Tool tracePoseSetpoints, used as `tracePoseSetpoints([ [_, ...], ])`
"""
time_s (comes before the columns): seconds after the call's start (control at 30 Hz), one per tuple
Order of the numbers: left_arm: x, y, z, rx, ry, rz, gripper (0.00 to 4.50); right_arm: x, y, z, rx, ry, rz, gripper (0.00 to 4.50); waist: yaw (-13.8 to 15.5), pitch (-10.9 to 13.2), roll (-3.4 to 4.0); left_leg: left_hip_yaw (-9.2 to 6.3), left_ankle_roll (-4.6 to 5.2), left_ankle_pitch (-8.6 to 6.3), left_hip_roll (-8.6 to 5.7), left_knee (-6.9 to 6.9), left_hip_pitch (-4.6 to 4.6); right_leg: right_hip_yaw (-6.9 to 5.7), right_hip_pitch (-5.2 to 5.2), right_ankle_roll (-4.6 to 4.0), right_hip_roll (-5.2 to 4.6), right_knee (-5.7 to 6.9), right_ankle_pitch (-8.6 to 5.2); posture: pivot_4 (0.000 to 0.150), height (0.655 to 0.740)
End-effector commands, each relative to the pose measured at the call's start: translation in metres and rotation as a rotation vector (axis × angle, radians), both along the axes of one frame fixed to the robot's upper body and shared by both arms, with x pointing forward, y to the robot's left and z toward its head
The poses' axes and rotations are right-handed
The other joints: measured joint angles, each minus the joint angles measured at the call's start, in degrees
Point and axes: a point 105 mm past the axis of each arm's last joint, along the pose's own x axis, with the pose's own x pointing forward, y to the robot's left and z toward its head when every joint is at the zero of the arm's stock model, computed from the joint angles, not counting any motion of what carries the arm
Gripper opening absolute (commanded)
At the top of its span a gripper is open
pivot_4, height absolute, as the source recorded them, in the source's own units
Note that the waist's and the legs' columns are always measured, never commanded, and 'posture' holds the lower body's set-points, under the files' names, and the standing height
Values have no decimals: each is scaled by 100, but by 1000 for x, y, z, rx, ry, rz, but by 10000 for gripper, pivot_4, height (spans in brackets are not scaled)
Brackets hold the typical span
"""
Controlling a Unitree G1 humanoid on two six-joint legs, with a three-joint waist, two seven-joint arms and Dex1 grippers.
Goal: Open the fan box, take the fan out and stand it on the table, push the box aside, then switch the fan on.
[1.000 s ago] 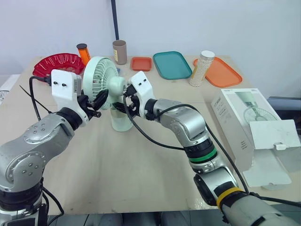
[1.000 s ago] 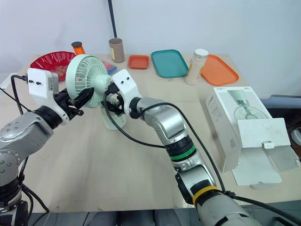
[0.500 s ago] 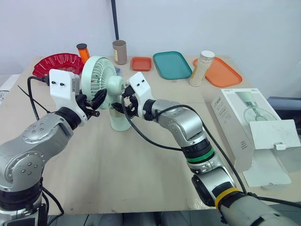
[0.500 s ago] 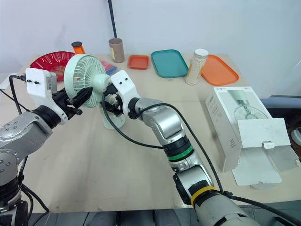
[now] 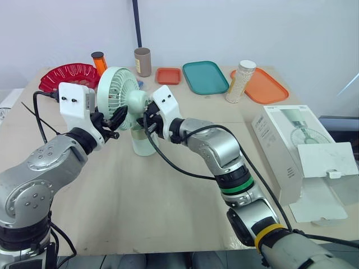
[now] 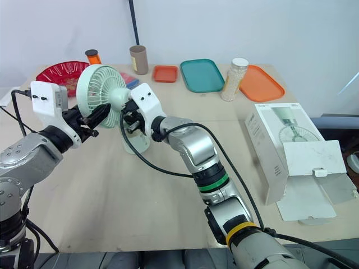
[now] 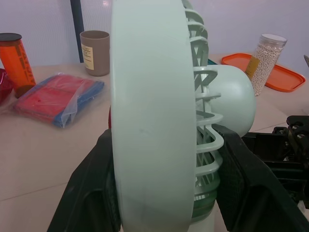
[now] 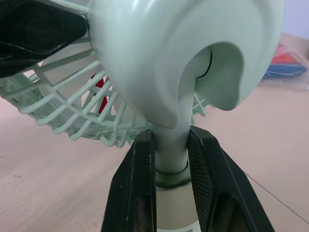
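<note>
The pale green fan (image 5: 120, 91) stands upright on the table (image 5: 140, 202), left of centre, on its base (image 5: 144, 143). My left gripper (image 7: 164, 193) is shut on the fan's round head, one black finger (image 7: 91, 183) against the front rim and the other against the rear grille. My right gripper (image 8: 171, 166) is shut on the fan's thin neck just under the motor housing, its fingers (image 8: 137, 193) pressed to both sides. The white fan box (image 5: 283, 148) lies at the table's right edge with its flap (image 5: 326, 161) hanging open.
Along the back of the table are a red bowl (image 5: 67, 75), an orange bottle (image 5: 100, 61), a brown cup (image 5: 142, 61), a small orange tray (image 5: 168, 75), a teal tray (image 5: 205, 77), a jar of beads (image 5: 241, 81) and an orange tray (image 5: 265, 87). A red-blue packet (image 7: 58, 96) lies behind the fan.
My right gripper has shut on the fan's neck; its fingers stood apart around it before. The fan head and both arms shifted slightly left early on.
</note>
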Motion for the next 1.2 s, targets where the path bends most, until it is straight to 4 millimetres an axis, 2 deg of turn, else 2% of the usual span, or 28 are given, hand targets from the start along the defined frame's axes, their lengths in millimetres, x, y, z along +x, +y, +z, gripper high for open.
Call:
tracePoseSetpoints([
  [0.03, -6, -3, 19, -12, -84, -22, 19210, -8, 8, 16, 39, -49, 39, 3734, 0, 0, 0, 0, 0, 0, 0, 0, 0, 0, 0, 0, 0, 0, 0, 1500, 7400],
  [0.4, -7, -2, 21, -12, -89, -27, 19210, -11, 7, 13, 38, -38, 38, 3731, 0, 0, 0, 0, -1, 1, 0, 0, 0, 0, 0, 0, 0, 0, 0, 1500, 7400],
  [0.53, -9, -1, 23, -18, -99, -25, 35680, -12, 7, 13, 36, -36, 42, 3731, -1, 0, 0, 0, -1, 1, 0, 0, 0, 0, 0, 0, 0, 0, 0, 1500, 7400],
  [0.63, -11, 0, 24, -24, -106, -20, 44522, -12, 7, 13, 35, -36, 46, 3731, -1, 0, 0, 0, -1, 1, 0, 0, 1, 0, 0, 0, 0, 2, 0, 1500, 7400],
  [0.9, -19, 20, 33, -53, -121, 20, 44522, -9, 4, 9, 25, -31, 40, 3731, -6, 0, 0, 0, -2, 1, 1, 0, 1, 0, 0, -1, 0, 3, 0, 1500, 7400],
  [0.97, -26, 22, 44, -143, -130, -41, 44522, -7, 1, 9, 22, -33, 34, 3731, -3, -1, -1, 0, -3, 2, 1, 0, 1, -1, 0, -1, -1, 4, 0, 1500, 7400],
  [1.07, -45, 6, 57, -103, -112, -227, 44522, -7, 0, 9, 23, -32, 45, 3731, -2, -3, -5, -6, -3, 2, 3, 0, 0, -5, 0, -1, 0, 4, 1, 1500, 7400],
  [1.2, -56, 4, 61, -98, -56, -306, 44522, -8, 1, 8, 26, -27, 56, 3731, -3, -2, -3, -5, -3, 2, 1, -1, 1, -6, 0, -1, -1, 3, 1, 1500, 7400],
])
